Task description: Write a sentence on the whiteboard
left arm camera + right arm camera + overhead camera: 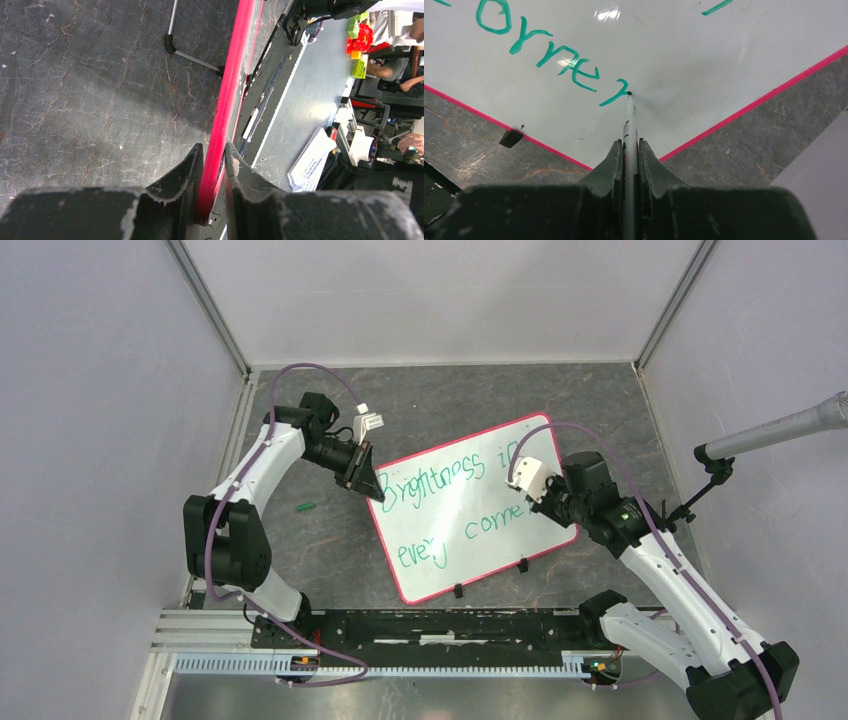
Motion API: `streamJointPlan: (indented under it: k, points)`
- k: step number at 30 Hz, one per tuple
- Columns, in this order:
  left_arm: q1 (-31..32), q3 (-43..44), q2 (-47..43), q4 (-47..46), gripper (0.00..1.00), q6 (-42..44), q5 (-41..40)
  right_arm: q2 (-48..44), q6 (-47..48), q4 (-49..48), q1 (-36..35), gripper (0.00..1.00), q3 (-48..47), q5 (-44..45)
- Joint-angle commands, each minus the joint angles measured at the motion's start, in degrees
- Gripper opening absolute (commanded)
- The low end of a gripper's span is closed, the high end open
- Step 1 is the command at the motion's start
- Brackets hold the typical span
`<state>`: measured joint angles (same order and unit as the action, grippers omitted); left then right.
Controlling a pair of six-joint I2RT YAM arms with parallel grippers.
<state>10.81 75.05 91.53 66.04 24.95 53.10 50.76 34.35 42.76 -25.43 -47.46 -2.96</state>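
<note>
The left gripper (pixel 214 150) clamps the whiteboard (pixel 440 518) by its rim. The right gripper (pixel 629 146) pinches a marker (pixel 629 117), tip touching the sentence (pixel 611 100).

Bright, even light from above fills the top view, leaving only soft shadows on the dark desk (pixel 330 540) left of the whiteboard (pixel 445 505). In the right wrist view the whiteboard's glossy face shows a small white glare patch and a faint grey shadow beside the marker (pixel 629 120) tip. The left claw (pixel 214 150) and right claw (pixel 629 145), close to their lenses, look soft.
</note>
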Motion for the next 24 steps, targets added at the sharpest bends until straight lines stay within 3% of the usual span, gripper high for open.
streamJointPlan:
  k: [1, 15, 24]
  points:
    - [2.4, -0.6, 2.3, -4.2, 0.02, 1.0, -5.1, 0.6, -0.1, -3.2, 0.1, 0.0, -2.1, 4.4]
    - [2.5, -0.5, 2.4, -4.2, 0.02, 0.9, -4.8, -1.8, 2.6, 5.1, 0.1, 0.0, -4.7, -3.8]
    - [2.6, -0.4, 2.3, -4.2, 0.02, 0.9, -4.7, -0.3, 3.9, 4.4, 0.2, 0.0, -1.0, -1.2]
